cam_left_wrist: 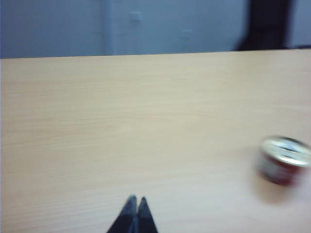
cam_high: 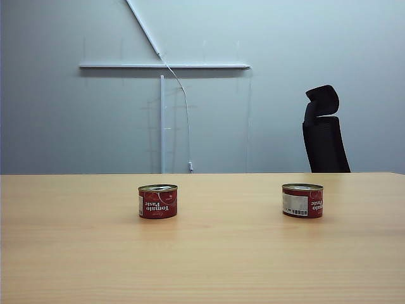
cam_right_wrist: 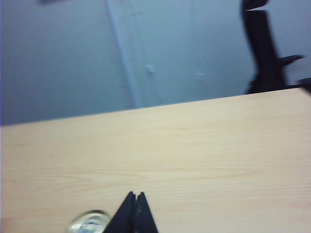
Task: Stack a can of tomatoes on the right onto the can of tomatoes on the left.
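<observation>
Start of task; first reach under way. Both tomato cans stand upright on the wooden table (cam_high: 202,266), well apart: left can (cam_high: 157,201) near centre, right can (cam_high: 302,200) toward the right side, neither touched. Neither arm shows in the exterior view. Left wrist view: left gripper (cam_left_wrist: 136,206), fingers pressed together, nothing held, above bare table; a blurred can sits off to one side, probably the left can (cam_left_wrist: 283,160), though the blur leaves this uncertain. Right wrist view: right gripper (cam_right_wrist: 135,201) likewise closed and empty, with a can lid just beside its tips at the frame edge, likely the right can (cam_right_wrist: 90,223). Judgement: the reach has just begun. Next move calls for the right gripper to open wide enough for the can body, descend around the right can, close, lift, and carry it over the left can.
</observation>
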`<state>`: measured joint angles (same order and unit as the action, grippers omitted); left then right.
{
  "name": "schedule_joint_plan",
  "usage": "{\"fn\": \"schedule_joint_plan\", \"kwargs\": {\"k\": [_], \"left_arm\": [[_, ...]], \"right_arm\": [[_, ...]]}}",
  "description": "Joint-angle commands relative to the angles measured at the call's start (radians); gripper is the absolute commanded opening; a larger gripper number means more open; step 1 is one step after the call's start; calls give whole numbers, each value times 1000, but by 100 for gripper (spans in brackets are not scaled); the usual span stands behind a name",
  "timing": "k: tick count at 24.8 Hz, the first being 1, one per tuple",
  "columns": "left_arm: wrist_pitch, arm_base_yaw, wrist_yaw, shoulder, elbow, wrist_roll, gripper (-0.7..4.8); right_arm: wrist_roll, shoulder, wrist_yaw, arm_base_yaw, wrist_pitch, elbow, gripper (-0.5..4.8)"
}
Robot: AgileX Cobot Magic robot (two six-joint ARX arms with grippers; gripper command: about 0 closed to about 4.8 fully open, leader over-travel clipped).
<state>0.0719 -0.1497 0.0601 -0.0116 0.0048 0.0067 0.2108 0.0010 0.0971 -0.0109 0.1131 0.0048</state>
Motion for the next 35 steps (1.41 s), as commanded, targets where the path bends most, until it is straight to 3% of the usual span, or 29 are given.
{"fn": "schedule_joint_plan", "kwargs": {"k": [1,4,9,12,16,17,20,21,22,25,35], "left_arm": [[-5,-141,4,-24,4,0,-4],[-5,-294,5,-58,4,0,-4],[-5,-533,8,-138,4,0,-4],[-5,-585,11,-169,4,0,-4],[-4,-585,4,-181,4,0,-4],[-5,-585,5,-180,4,0,-4],[-5,-585,5,-180,4,0,-4],[-6,-585,5,-180,4,0,-4],[-5,-585,6,-180,4,0,-4],[-5,-585,5,-180,4,0,-4],[-5,-585,5,-180,4,0,-4]], "right_arm": [[87,-1,124,-2,23,-4,-9],[95,1,215,-2,18,0,-9],[126,31,230,-3,-103,43,-9],[77,82,239,-27,-138,74,-9],[37,210,198,-94,-130,100,-7],[38,258,189,-114,-107,100,17],[-26,463,183,-181,35,100,220],[-72,579,158,-217,117,101,406],[-100,687,114,-249,187,109,479],[-145,853,61,-288,276,130,479],[-194,1360,36,-300,695,243,479]]}}
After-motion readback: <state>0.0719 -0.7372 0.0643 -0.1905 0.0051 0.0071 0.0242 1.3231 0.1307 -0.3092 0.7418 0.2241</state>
